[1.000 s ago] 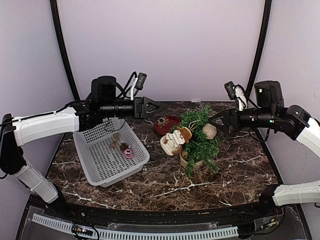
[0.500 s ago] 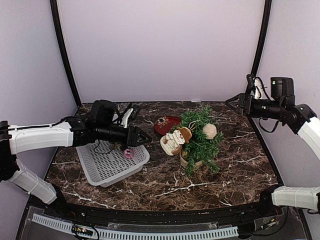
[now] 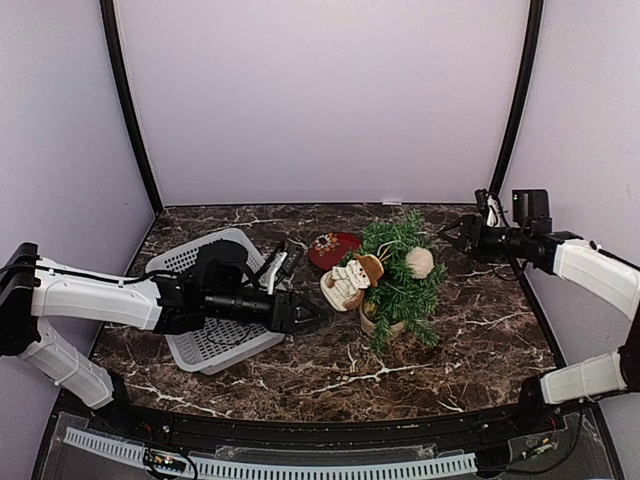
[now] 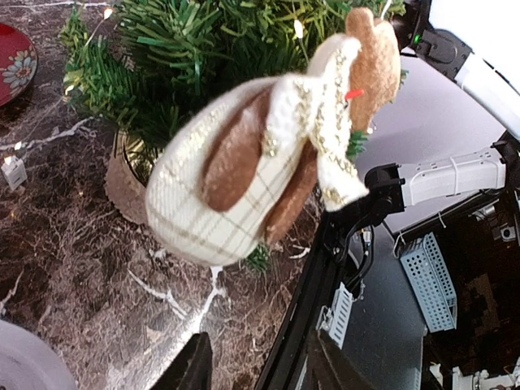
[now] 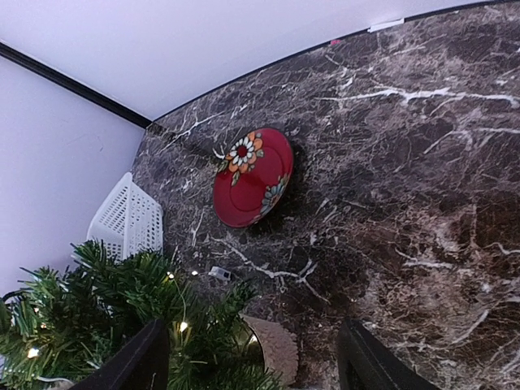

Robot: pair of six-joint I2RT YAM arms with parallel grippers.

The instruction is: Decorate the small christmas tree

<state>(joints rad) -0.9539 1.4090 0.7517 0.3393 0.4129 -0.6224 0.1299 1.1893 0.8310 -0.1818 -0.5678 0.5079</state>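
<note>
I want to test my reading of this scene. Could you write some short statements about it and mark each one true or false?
1. A snowman ornament hangs on the small christmas tree. True.
2. The red plate lies inside the white basket. False: it lies on the table, behind the tree and outside the basket.
3. The right hand holds the white ball. False: its fingers are apart and empty, and the ball sits on the tree.
4. The tree stands upright in its pot. True.
</note>
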